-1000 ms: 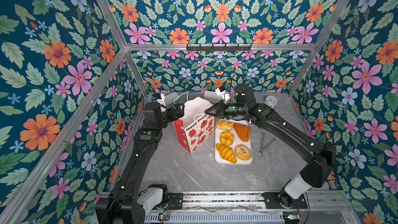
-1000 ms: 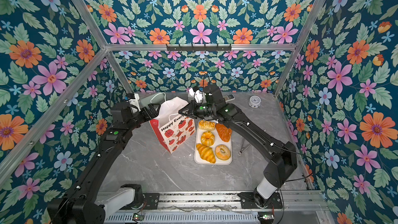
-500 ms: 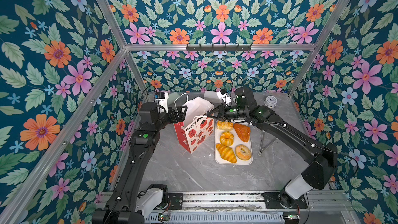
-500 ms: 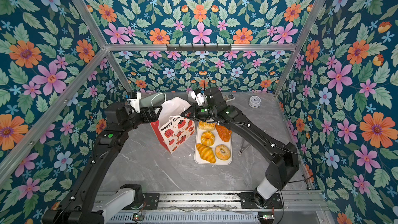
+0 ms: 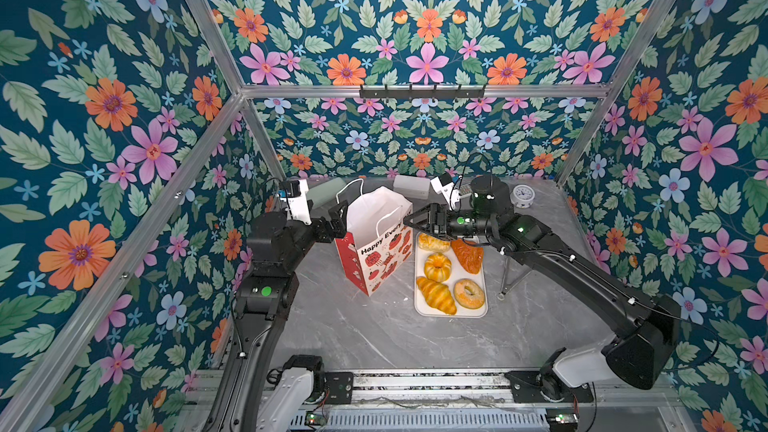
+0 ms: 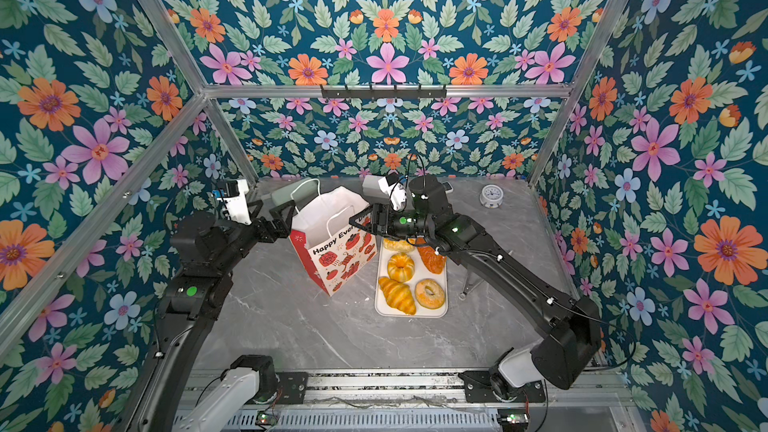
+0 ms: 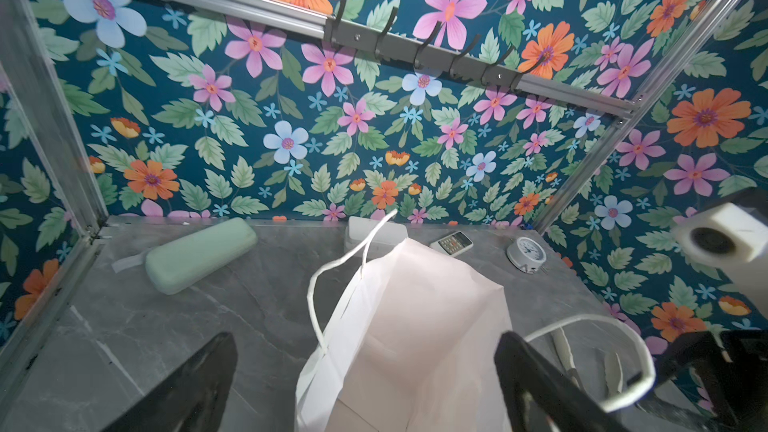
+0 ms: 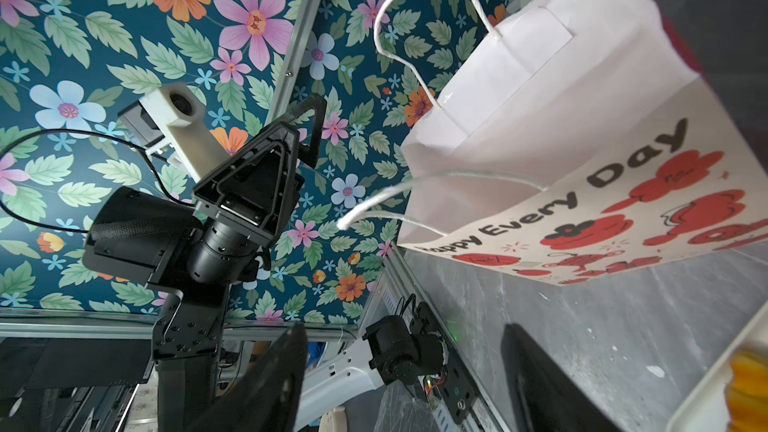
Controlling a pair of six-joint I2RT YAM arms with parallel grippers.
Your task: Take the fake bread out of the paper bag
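We see the five glossy, golden fake bread [image 5: 436,266] pieces lying on a flat white tray [image 5: 451,313], just beside the tall, smooth paper bag [image 5: 374,238]. The left gripper [image 5: 336,220] and right gripper [image 5: 411,221] stand wide apart and hold nothing, near the bag's top.

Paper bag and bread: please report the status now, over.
Left hand open, right hand open, both beside the paper bag top, holding nothing. Five bread pieces on the white tray. Nothing in the way.
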